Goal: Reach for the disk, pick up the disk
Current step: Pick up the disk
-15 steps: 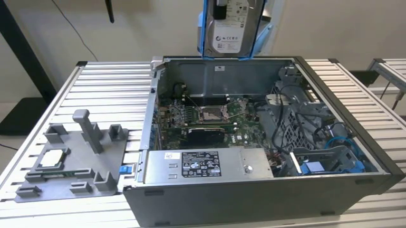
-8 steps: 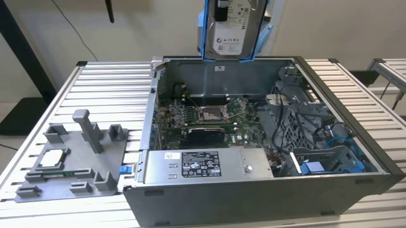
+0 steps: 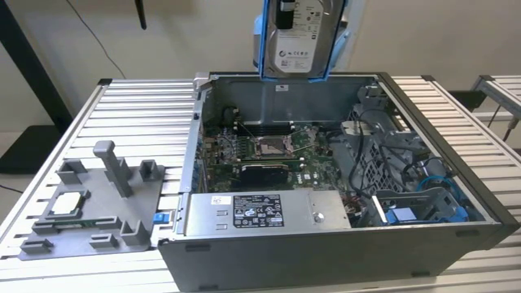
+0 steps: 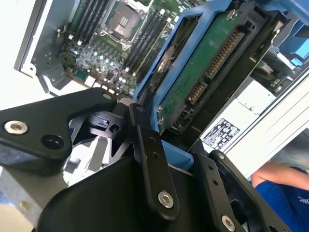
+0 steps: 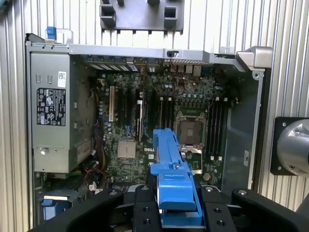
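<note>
- The gripper (image 4: 166, 145) fingers (image 4: 149, 159) are clamping the disk (image 3: 294, 38) by its blue bracket.
- The disk is hanging upright, clear above the far wall of the open computer case (image 3: 456, 201), with free air around its edges.

Exterior high oblique; wrist cameras downward, close.

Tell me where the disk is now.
In the exterior view, the disk hangs upright above the open computer case's rear wall, held in the pincer.
</note>
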You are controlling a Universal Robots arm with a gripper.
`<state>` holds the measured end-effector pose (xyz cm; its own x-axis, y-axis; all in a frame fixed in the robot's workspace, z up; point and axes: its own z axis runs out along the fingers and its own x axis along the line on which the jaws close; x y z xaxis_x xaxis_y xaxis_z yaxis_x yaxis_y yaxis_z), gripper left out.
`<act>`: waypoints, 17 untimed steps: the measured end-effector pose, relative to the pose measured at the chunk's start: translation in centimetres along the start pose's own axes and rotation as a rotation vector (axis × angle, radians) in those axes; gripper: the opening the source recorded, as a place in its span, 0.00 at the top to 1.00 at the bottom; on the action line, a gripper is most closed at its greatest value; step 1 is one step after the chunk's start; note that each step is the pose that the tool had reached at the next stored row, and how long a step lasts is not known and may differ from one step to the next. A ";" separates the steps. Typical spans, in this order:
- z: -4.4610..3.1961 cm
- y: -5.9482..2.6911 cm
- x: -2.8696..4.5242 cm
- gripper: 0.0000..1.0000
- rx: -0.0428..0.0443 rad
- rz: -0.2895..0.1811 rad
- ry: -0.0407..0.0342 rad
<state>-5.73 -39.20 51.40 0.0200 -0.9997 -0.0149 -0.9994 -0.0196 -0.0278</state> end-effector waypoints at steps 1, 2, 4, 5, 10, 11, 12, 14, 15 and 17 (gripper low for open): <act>0.00 -0.01 0.07 1.00 0.0000 0.000 -0.0001; 0.00 -0.02 0.15 1.00 0.0000 0.000 -0.0001; 0.00 -0.03 0.31 1.00 -0.0002 0.000 0.0000; 0.00 -0.04 0.40 1.00 -0.0003 0.000 0.0000; -0.01 -0.10 0.90 1.00 -0.0008 0.000 -0.0001; -0.01 -0.11 1.00 1.00 -0.0010 0.000 -0.0001; -0.01 -0.12 1.10 1.00 -0.0011 0.000 0.0000; -0.01 -0.15 1.30 1.00 -0.0013 0.000 -0.0001; -0.01 -0.16 1.40 1.00 -0.0014 0.000 -0.0001; -0.02 -0.18 1.59 1.00 -0.0017 0.000 -0.0001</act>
<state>-5.52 -40.78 51.40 0.0199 -0.9997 -0.0150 -0.9995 -0.0195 -0.0261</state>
